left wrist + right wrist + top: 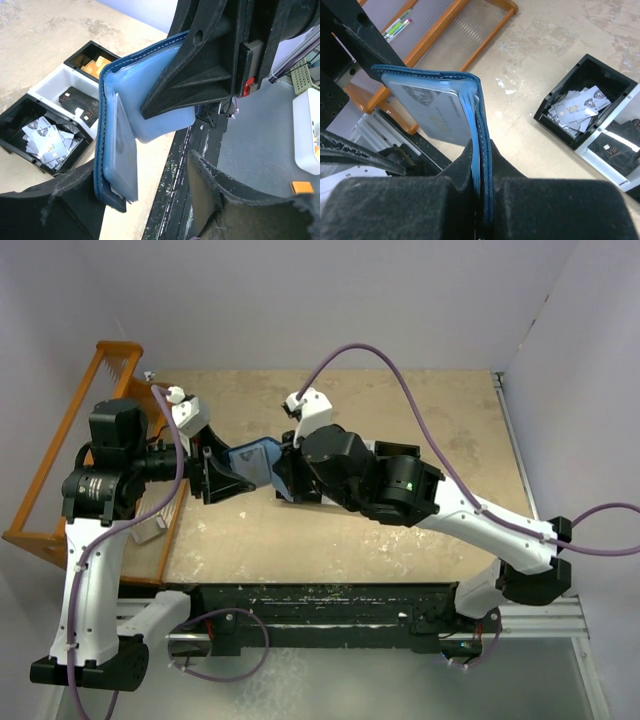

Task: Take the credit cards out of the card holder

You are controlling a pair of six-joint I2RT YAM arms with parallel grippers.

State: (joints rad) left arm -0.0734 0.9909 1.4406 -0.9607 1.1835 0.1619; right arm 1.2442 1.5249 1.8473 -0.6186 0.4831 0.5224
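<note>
One card holder (484, 135), pinched by right tool (482, 190), left tool (145, 205) spread, cards (432, 107) seemingly half-hidden

Card holder (255, 461) sits between left claw (232, 478) and right claw (284, 478).

Two robot arms bolted to a black base rail (330, 612), the left arm (85, 580) at its left end and the right arm (500, 530) at its right, share white shells, bulky black joints, coarse black fingers (235, 210) and looping purple cables (362, 346).
</note>
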